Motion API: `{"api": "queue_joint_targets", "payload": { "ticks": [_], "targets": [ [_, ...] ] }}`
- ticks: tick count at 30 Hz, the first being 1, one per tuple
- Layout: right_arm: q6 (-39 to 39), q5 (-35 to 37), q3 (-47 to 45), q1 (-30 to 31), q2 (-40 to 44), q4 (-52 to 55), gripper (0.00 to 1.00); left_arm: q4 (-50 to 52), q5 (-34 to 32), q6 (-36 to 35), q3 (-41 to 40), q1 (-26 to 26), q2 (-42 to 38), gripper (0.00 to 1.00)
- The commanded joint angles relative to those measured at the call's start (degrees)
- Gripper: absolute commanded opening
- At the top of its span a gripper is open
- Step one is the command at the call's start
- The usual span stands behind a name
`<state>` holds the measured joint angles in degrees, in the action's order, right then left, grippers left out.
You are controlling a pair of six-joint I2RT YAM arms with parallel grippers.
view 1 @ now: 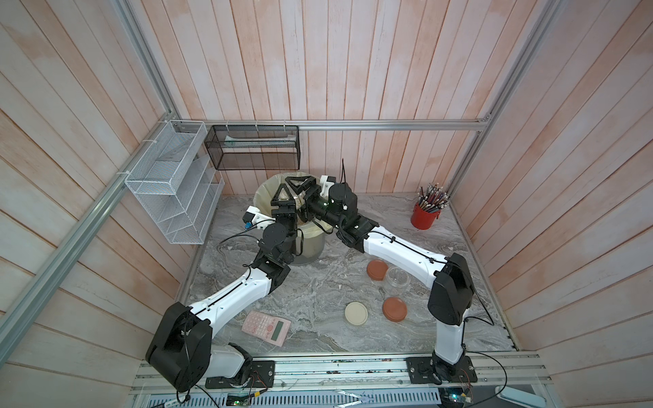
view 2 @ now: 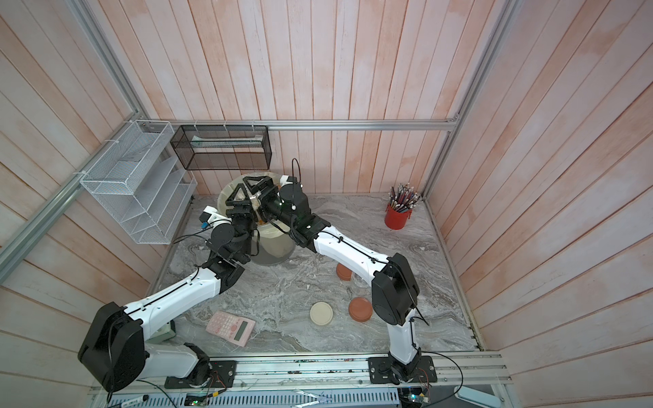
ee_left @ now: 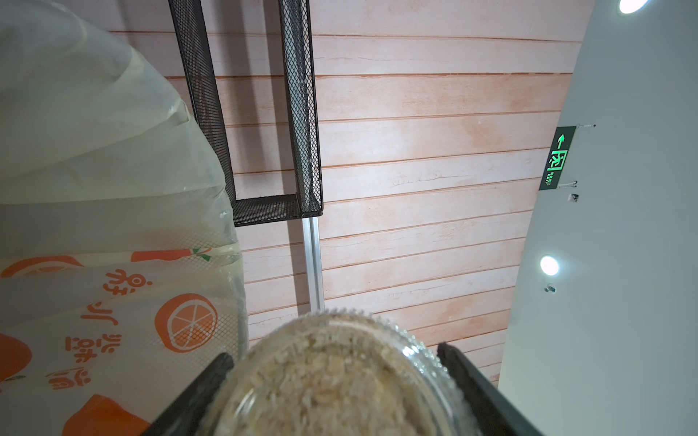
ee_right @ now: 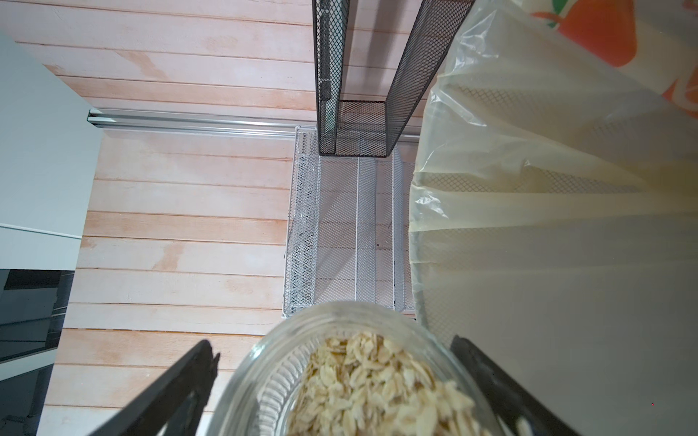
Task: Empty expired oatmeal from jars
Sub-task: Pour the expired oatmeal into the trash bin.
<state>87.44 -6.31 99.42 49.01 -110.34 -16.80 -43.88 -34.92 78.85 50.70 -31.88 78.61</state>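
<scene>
Both grippers hang over the grey bin with its cream orange-print liner. My left gripper is shut on a clear jar full of pale oatmeal, with both fingers pressed to its sides. My right gripper is shut on a second clear jar holding flaky oatmeal. In both top views the left gripper and right gripper sit close together above the bin's mouth. A third jar stands open on the table.
Two terracotta lids and a cream lid lie on the marble table. A pink calculator lies front left, and a red pencil cup stands back right. A black mesh basket hangs just behind the bin, and a white wire rack hangs on the left wall.
</scene>
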Motion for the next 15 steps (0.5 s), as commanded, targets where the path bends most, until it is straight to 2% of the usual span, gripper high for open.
{"api": "queue_joint_targets", "payload": {
  "ticks": [1, 15],
  "targets": [
    [-0.16, 0.09, -0.42, 0.14, 3.79, -0.43, 0.98, 1.56, -0.45, -1.80, 1.53, 0.84, 1.55, 0.03],
    [0.41, -0.19, -3.37, 0.05, 5.73, 1.02, 0.98, 1.34, 0.12, -2.11, 2.49, 1.82, 2.16, 0.03]
  ]
}}
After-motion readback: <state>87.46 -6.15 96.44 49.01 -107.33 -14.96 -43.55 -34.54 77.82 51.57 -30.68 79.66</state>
